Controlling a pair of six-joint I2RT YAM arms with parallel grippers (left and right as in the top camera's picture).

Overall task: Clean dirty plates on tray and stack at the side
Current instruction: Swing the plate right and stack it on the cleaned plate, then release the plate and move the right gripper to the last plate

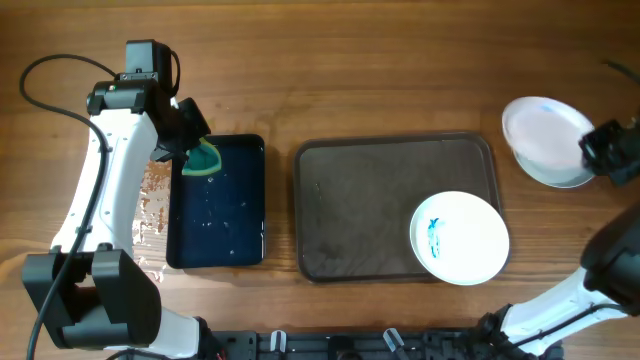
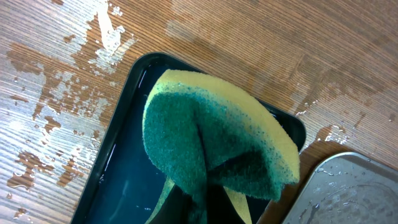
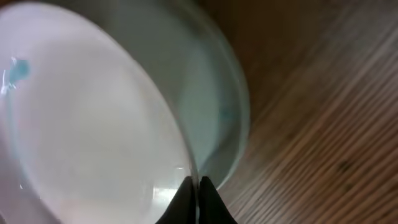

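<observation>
We see the left gripper point(image 1: 197, 147) clamped on the sponge point(image 2: 211, 143) above the black tray point(image 1: 228, 235). Our right gripper point(image 3: 194, 185) pinches a plate point(image 3: 93, 124) by its rim.

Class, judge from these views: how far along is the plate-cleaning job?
Looks done: the bottom plate rests on the table right of the brown tray. In hand: the right gripper pinches a second plate by its rim over that one; the left gripper holds the sponge above the black tray. Left: the smeared plate on the brown tray, blue marks unwiped.
</observation>
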